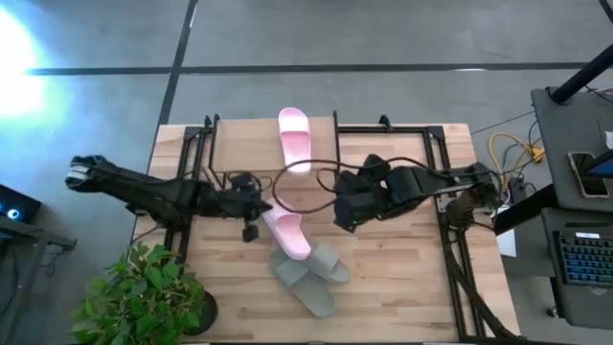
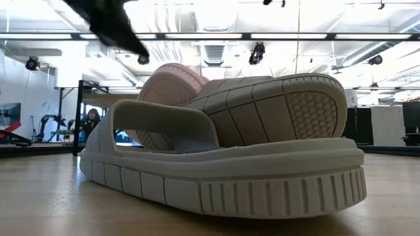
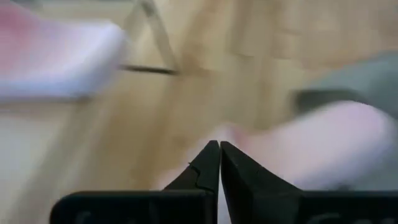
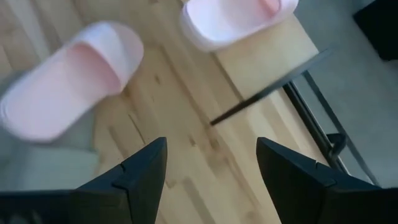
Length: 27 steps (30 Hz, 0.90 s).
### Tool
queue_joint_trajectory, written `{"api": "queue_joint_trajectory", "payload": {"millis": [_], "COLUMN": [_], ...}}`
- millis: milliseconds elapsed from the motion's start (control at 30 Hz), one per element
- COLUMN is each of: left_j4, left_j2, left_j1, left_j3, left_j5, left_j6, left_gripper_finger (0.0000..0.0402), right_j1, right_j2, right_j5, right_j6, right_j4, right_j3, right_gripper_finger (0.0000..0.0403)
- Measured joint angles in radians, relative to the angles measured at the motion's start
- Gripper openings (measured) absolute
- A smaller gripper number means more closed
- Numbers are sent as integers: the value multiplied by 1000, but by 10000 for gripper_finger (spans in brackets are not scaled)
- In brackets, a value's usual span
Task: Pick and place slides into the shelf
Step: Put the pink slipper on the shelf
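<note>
A: Starting from the left, what do we have?

B: We see a potted plant (image 1: pixel 144 297) at the table's (image 1: pixel 412 287) near left corner. The left gripper (image 1: pixel 252 208) hangs over the middle of the table, its fingers (image 3: pixel 211 165) pressed together with nothing between them, just beside the toe end of one pale pink slide (image 1: pixel 287 234).

A: And that slide?

B: It lies on the tabletop, its heel end overlapping the two grey-green slides (image 1: pixel 311 275). In the low view we see the grey-green ones stacked, one leaning across the other, the pink one (image 2: pixel 172 82) behind.

A: The shelf?

B: The shelf (image 1: pixel 316 158) stands at the far side. The other pink slide (image 1: pixel 295 138) lies on its wood top, toe reaching the far edge. The rest of that plank is bare.

A: Further right?

B: The right gripper (image 1: pixel 347 213) hovers over bare wood right of the slides, jaws wide apart, empty. We find open tabletop along the near right; a keyboard (image 1: pixel 584 261) sits off the table.
</note>
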Motion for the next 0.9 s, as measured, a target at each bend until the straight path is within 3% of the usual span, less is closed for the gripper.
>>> {"api": "queue_joint_trajectory", "payload": {"millis": [100,167,267,433,533,700,900], "left_j4": [-176,-295,-412,-339,-381,-448,-554], "left_j2": [86,154,242,360,416,502,608], "left_j1": [-84,-116,-121,-122,-120,-120,-118], "left_j3": [141,233,338,436,480,519,582], "left_j5": [-254,-326,-204,40,55,-8,-13], "left_j6": [-6,-27,-127,-85,-100,-188,-346], "left_gripper_finger": [0,0,0,0,0,5,67], "right_j1": [10,14,14,14,14,16,16], "right_j2": [-40,-71,-120,-205,-259,-347,-446], "right_j5": [3,10,38,67,68,68,68], "right_j6": [1,2,13,29,68,113,153], "right_j4": [-2,0,0,0,1,1,4], "right_j3": [-82,-141,-221,-341,-396,-476,-554], "right_gripper_finger": [240,240,240,240,240,240,240]}}
